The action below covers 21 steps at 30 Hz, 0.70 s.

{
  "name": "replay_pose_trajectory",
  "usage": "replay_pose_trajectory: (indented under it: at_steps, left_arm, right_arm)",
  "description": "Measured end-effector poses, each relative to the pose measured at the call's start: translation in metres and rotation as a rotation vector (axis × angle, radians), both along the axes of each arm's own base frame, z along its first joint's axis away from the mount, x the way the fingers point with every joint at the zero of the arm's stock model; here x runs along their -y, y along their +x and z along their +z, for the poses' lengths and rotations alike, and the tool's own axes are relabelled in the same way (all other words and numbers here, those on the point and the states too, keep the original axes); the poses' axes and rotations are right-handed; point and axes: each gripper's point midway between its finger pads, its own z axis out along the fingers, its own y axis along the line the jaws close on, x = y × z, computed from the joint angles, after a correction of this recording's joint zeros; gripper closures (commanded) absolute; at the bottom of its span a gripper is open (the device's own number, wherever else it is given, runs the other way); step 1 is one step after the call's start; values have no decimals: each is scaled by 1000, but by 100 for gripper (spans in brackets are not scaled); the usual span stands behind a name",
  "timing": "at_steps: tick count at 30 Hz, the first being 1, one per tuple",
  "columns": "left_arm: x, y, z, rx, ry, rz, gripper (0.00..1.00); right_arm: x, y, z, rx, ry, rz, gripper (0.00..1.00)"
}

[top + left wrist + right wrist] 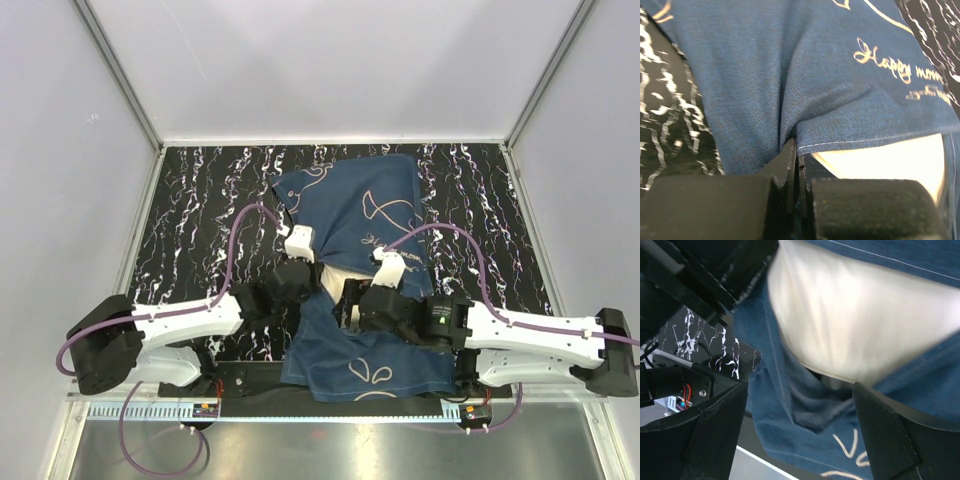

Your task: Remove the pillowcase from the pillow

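The navy pillowcase (355,205) with pale gold drawings lies mid-table, its open end draped toward the near edge. The cream pillow (343,278) shows at the opening between my two grippers. My left gripper (316,282) is shut on the pillowcase's stitched hem (850,142), with the pillow (890,160) just to its right. My right gripper (348,303) is open. In its wrist view the fingers (715,440) stand wide apart over loose pillowcase fabric (790,425), just below the exposed pillow (865,325). They hold nothing.
The black marbled tabletop (200,210) is walled by white panels on three sides. A metal rail (150,410) runs along the near edge, where the lower pillowcase flap (370,375) hangs close to it. Purple cables loop over both arms.
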Motion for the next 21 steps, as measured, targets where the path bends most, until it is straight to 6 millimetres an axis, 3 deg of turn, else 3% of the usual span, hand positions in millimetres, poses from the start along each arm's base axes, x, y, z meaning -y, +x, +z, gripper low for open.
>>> replay_pose_trajectory:
  at_steps: [4, 8, 12, 18, 19, 21]
  left_arm:
    - [11, -8, -5, -12, -12, -20, 100]
    - [14, -11, -4, -14, -26, -23, 100]
    - [14, -11, -4, -16, -27, -19, 100]
    - [15, -11, -2, -15, -27, -20, 100]
    - [15, -10, -1, -15, -29, -20, 100]
    - [17, -9, 1, -16, -27, -20, 100]
  right_arm:
    - [-15, 3, -5, 23, -14, 44, 7]
    - [-30, 2, -24, 11, -49, 78, 21]
    - [-35, -1, -39, -4, -71, 109, 47]
    - [-51, -19, -39, -8, -32, 180, 76]
    - [-53, -23, -39, -8, -32, 190, 89]
    - [-58, -28, -44, -2, -60, 212, 100]
